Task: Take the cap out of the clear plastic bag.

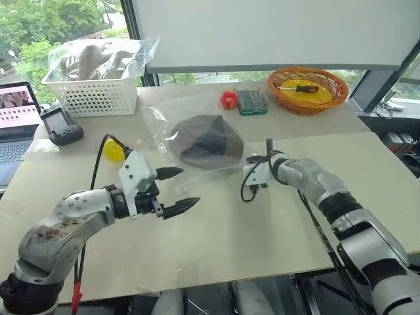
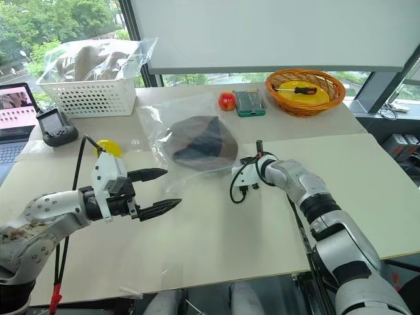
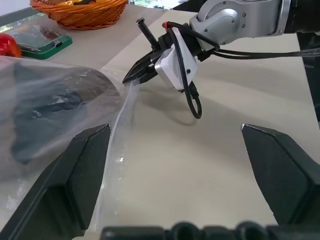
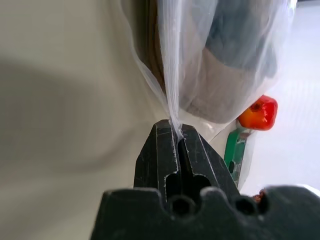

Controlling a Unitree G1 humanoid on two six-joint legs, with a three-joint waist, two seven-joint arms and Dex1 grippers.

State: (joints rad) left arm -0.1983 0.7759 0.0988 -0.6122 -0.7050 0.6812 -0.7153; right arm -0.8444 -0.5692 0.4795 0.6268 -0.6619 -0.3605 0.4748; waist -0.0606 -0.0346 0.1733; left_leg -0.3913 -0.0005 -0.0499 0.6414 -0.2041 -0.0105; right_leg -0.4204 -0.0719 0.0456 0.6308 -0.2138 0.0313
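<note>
A pale table (image 1: 216,243) holds a clear plastic bag (image 1: 157,125) lying flat near its middle, with a brown cap (image 1: 207,141) inside it. Taking the cap as the centre of a clock, the right gripper (image 4: 179,131) sits at about four o'clock, at the bag's near right edge. Its two black fingers are clenched tight on a thin fold of the plastic, which rises taut from the fingertips toward the cap. The cap itself is not touched by either gripper.

The left gripper (image 1: 175,190) hangs at about seven o'clock from the cap, a little apart from the bag's near edge. Its fingers stand wide apart and hold nothing.

At about ten o'clock stands a white basket (image 1: 95,95) with a bunched bag of pale fabric on top. At one o'clock there is a small red fruit (image 1: 228,99), perhaps an apple, just beside a green box (image 1: 251,101). Farther out at two o'clock sits an orange basket (image 1: 307,88) with a screwdriver (image 1: 298,87) in it. A yellow ball (image 1: 113,150) lies at nine o'clock.
</note>
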